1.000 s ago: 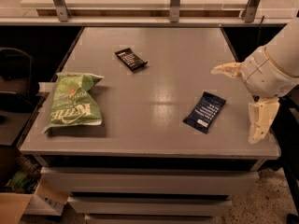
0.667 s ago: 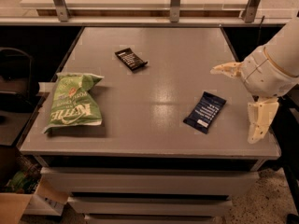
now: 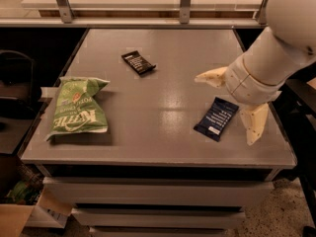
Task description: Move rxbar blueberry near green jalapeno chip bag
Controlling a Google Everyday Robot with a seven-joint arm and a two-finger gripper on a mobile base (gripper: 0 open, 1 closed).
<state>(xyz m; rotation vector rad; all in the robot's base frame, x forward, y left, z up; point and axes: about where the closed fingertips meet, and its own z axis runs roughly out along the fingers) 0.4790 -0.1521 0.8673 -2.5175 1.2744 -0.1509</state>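
Observation:
The rxbar blueberry (image 3: 216, 118), a dark navy wrapper with white text, lies flat on the right side of the grey table (image 3: 163, 98). The green jalapeno chip bag (image 3: 76, 110), light green with white "Kettle" lettering, lies at the table's left edge, far from the bar. My gripper (image 3: 224, 109) is open and hovers over the bar. One cream finger (image 3: 212, 77) is behind the bar. The other cream finger (image 3: 255, 125) is to its right.
A black bar wrapper (image 3: 138, 62) lies at the back centre of the table. A shelf with metal posts (image 3: 185, 4) runs along the far edge. A cardboard box (image 3: 19, 216) and clutter sit on the floor at lower left.
My arm has moved left, so the open fingers now straddle the rxbar blueberry. The bar, the chip bag and the black wrapper have not moved.

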